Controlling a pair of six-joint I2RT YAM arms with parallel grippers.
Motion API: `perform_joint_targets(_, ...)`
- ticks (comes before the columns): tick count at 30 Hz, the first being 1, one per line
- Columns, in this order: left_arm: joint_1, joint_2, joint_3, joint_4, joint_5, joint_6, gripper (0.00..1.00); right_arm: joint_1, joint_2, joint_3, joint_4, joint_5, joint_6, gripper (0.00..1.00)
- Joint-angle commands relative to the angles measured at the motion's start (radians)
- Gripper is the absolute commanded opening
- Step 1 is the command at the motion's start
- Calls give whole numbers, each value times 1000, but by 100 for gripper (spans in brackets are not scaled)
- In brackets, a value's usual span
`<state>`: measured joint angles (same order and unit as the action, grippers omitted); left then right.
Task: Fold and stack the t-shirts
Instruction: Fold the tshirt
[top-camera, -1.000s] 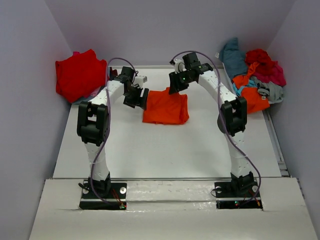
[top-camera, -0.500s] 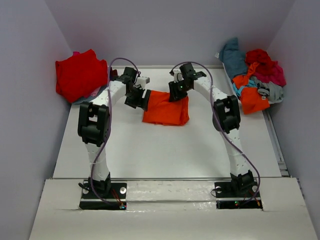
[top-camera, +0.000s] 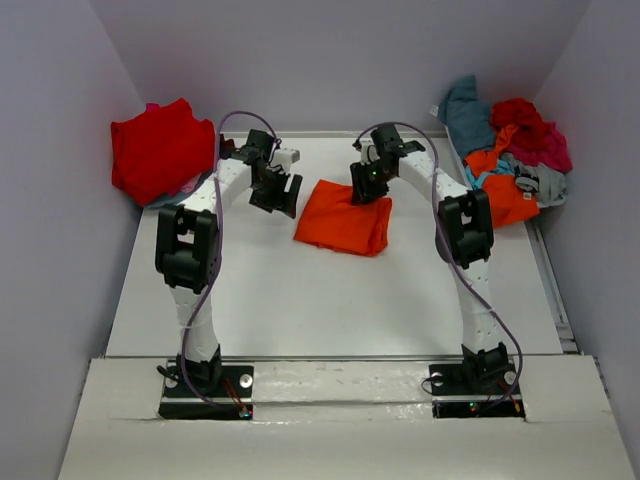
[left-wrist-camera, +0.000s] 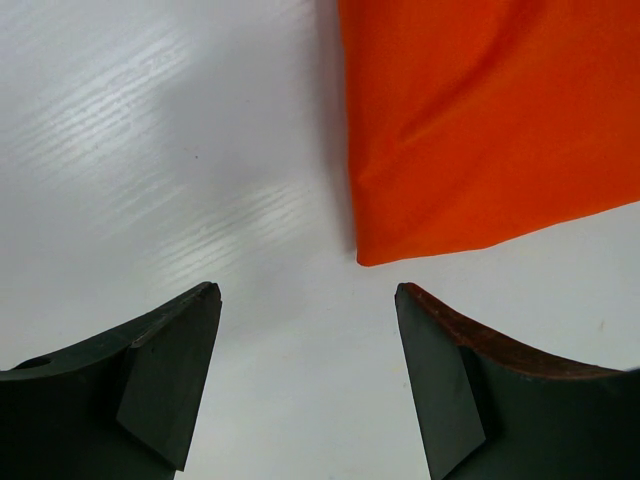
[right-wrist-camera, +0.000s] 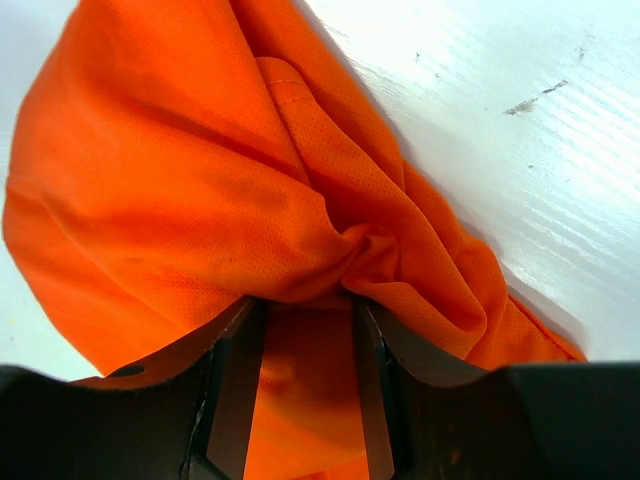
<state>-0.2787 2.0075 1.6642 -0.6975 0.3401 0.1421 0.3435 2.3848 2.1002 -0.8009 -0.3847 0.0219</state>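
Observation:
A bright orange t-shirt (top-camera: 340, 226) lies folded in the middle of the white table (top-camera: 300, 300). My right gripper (top-camera: 368, 192) is at the shirt's far right corner, part open on a bunched fold of the orange t-shirt (right-wrist-camera: 200, 180); the cloth fills the gap at the right gripper (right-wrist-camera: 305, 312). My left gripper (top-camera: 280, 195) hangs just left of the shirt, open and holding nothing. In the left wrist view the left gripper (left-wrist-camera: 305, 292) is over bare table, with a corner of the orange t-shirt (left-wrist-camera: 480, 130) ahead of it and apart from the fingers.
A red t-shirt (top-camera: 160, 150) lies on other cloth at the table's far left corner. A loose pile of teal, red, magenta, orange and grey t-shirts (top-camera: 512, 150) sits at the far right edge. Walls close in on both sides.
My right gripper has pulled the orange t-shirt a little to the right, so the shirt has shifted and turned slightly. The left gripper now stands clear of the shirt's left edge.

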Motion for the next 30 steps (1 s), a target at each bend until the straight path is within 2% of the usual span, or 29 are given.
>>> perform_joint_targets(1,-16,-10,83,1,17,4,82,-1,-82,92,-55,-17,-40,46)
perform_joint_targets(8,-27,17,94,16,48,-15,82,-1,-113,164,-103,-82,-51,47)
perform_joint_targets(13,-27,36,111,16,65,-22,82,48,-50,208,-147,-126,-53,47)
perform_joint_targets(21,-27,36,101,20,71,-26,82,88,4,181,-175,-146,-63,47)
perform_joint_targets(25,-36,34,103,20,74,-26,82,88,10,110,-204,-118,-79,47)
perform_joint_targets(30,-36,27,104,23,74,-27,82,66,-108,-116,-112,-62,-79,47)
